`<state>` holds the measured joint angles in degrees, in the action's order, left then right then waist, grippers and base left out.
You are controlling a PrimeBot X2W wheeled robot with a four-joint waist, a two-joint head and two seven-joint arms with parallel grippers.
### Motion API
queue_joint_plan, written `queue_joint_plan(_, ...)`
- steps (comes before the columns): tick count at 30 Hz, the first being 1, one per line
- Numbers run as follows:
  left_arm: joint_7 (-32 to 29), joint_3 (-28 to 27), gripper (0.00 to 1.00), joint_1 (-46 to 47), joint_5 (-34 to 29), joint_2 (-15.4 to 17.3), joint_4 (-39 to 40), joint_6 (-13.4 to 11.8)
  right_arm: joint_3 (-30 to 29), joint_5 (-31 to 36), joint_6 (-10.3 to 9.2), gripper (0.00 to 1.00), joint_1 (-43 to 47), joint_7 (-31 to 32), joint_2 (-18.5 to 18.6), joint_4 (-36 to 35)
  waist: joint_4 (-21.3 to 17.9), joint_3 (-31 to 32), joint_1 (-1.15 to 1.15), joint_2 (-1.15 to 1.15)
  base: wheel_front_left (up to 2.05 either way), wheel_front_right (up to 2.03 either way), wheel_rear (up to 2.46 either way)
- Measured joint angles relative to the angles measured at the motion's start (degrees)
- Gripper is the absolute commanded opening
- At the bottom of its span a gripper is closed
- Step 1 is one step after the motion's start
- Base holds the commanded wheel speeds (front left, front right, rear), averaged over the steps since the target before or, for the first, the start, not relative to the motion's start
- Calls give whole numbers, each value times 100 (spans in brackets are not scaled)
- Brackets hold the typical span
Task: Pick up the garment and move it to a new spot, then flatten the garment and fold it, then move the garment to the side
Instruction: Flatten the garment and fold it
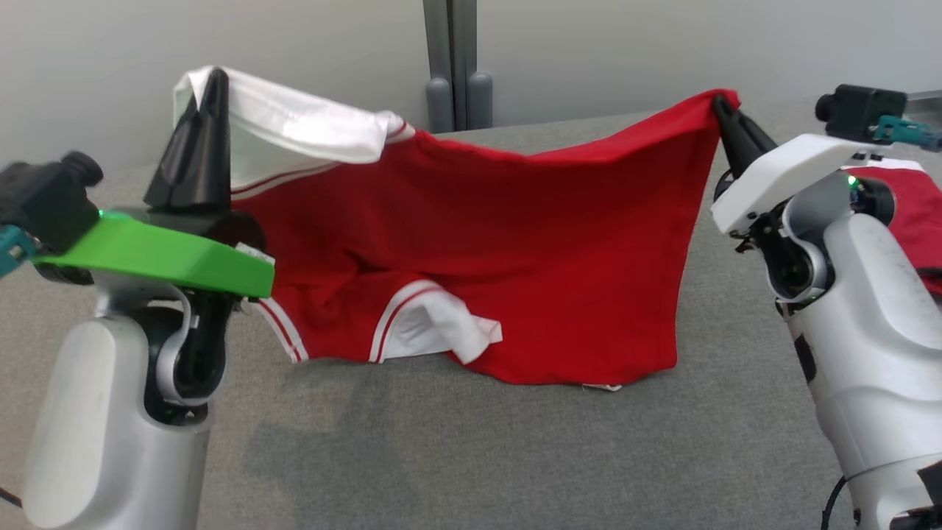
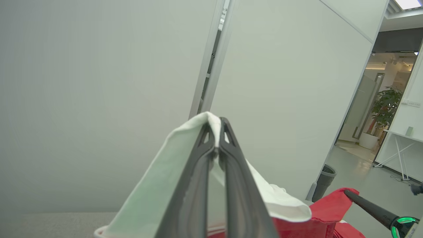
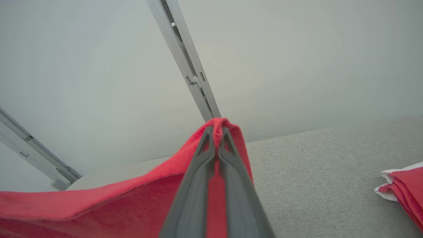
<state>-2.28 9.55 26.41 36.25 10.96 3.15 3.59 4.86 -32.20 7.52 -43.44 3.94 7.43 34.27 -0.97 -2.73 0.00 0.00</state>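
Garment (image 1: 552,250) hem near table (image 1: 471,456), corners aloft

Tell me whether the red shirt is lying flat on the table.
No, the left gripper and right gripper hold the shirt up by its top edge.

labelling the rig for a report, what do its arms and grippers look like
Left arm: pale silver shell, bright green plate. Right arm: same shell, white plate. Each carries a black camera with teal plug. Left gripper and right gripper: long dark tapered fingers.
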Motion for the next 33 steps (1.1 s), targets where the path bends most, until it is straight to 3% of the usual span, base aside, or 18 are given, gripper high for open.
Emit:
queue_joint_plan(7, -736, 31, 0, 764, -188, 459, 1063, -64, -530, -261, -1, 0, 387, 690, 344, -2434, -152, 391, 0, 0, 0, 0, 0)
queue_joint_plan(14, -1281, 74, 0, 1639, -276, 714, 1544, -66, -1280, 152, -1, 0, 593, 1548, 127, -4399, -282, 520, 0, 0, 0, 0, 0)
queue_joint_plan(18, -1483, 121, 0, 1975, -297, 789, 1579, -65, -1468, 332, -2, 0, 636, 1980, -66, -5060, -328, 482, 0, 0, 0, 0, 0)
queue_joint_plan(26, -1561, 394, 0, 2421, -509, 968, 797, 111, -1510, 563, -1, 0, 694, 2293, -281, -5023, -366, 206, 0, 0, 0, 0, 0)
queue_joint_plan(30, -1413, 542, 0, 2973, -687, 1038, 29, 214, -1372, 713, -2, 0, 286, 2195, -305, -4467, -367, -101, 0, 0, 0, 0, 0)
queue_joint_plan(33, -1141, 690, 0, 3668, -801, 1062, -883, 297, -1046, 1141, -2, 0, -489, 1786, -279, -3519, -388, -456, 0, 0, 0, 0, 0)
